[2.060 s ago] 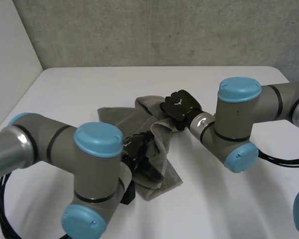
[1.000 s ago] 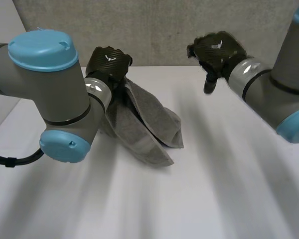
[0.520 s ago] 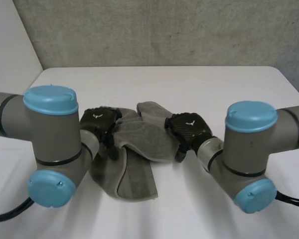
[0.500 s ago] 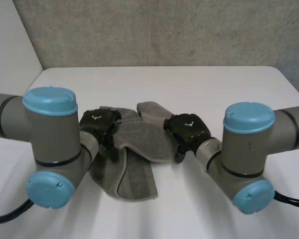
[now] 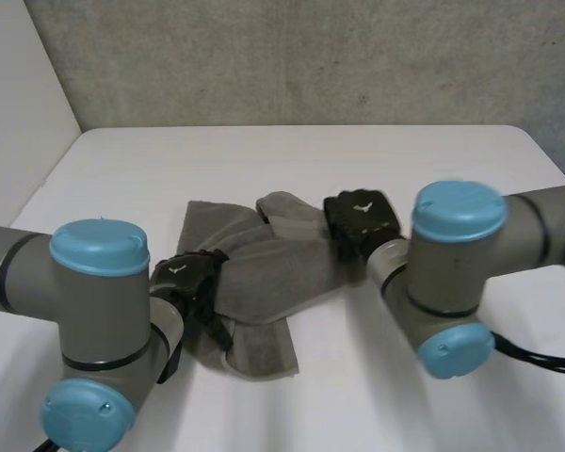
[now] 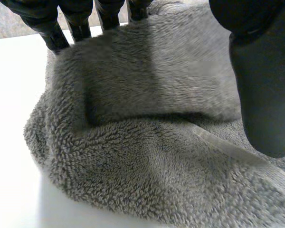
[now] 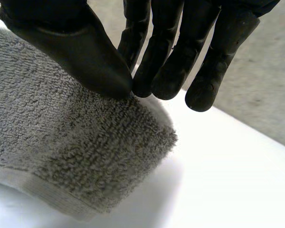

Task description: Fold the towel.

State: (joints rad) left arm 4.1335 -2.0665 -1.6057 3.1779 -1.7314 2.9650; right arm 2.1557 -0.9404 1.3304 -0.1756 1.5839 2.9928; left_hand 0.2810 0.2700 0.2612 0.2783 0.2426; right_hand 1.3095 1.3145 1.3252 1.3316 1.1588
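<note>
— Where's the towel, and what changed?

— Your grey terry towel [image 5: 264, 268] lies bunched on the white table [image 5: 405, 160] at the centre of the frame. Earlier it hung in the air from the black left hand [image 5: 190, 281]; now it is down. In the last half second the left hand dropped toward the lower left and the black right hand [image 5: 361, 219] drew up and to the right. The cloth now runs in a slanted band between them.

— So is that a fold?

— I'd judge not. You're stretching it out, and the layers are still rumpled with no clean edge laid over another.

— Are both hands holding?

— The right one pinches the towel's right-hand end, with its thumb [image 7: 80, 52] on top of the pile and the fingertips [image 7: 166, 57] closing against it. On the left, a raised ridge of cloth stands between the fingers [image 6: 52, 28] and the thumb [image 6: 261, 85], so I read that as a grip on the lower left part.

— What can't you see?

— The left fingertips sit behind that ridge. Your left arm [image 5: 99, 282] covers the towel's lower left side. I can't tell which corners are which, or how many layers the right hand has.
</note>
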